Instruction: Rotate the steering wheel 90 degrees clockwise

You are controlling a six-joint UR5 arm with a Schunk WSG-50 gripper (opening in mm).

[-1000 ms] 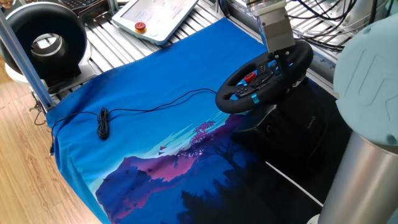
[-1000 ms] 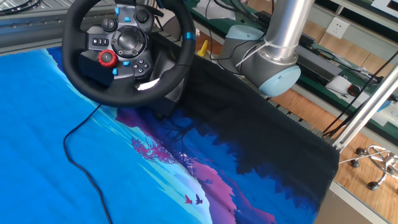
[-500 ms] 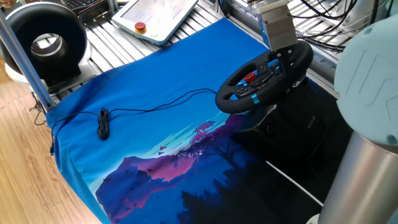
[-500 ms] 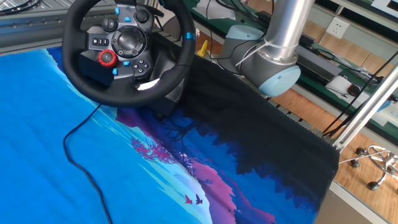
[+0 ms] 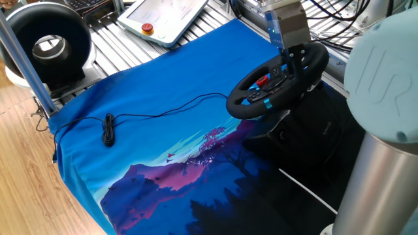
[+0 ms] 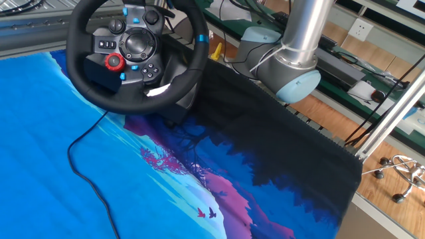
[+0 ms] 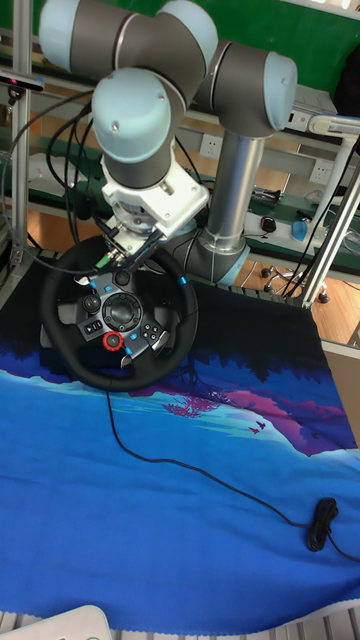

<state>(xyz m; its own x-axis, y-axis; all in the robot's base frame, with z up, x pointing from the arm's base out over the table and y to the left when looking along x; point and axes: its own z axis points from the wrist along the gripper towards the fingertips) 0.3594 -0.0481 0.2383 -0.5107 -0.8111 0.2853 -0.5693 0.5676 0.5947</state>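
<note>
While the end effector [image 5: 295, 59] hangs at the wheel's [image 5: 277, 81] far rim in one fixed view, its grip is unreadable. From the other fixed view, the wheel [image 6: 136, 50] shows, on the counter's back edge, but not the end effector. Seen tall, fingers [image 7: 128, 258] straddle the top rim, probably for turning leverage.

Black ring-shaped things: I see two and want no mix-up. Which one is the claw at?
The steering wheel, the padded one with a blue rim stripe and a red hub button; the claw is at its upper rim. The black ring with a white centre sits off the cloth, far away.
</note>
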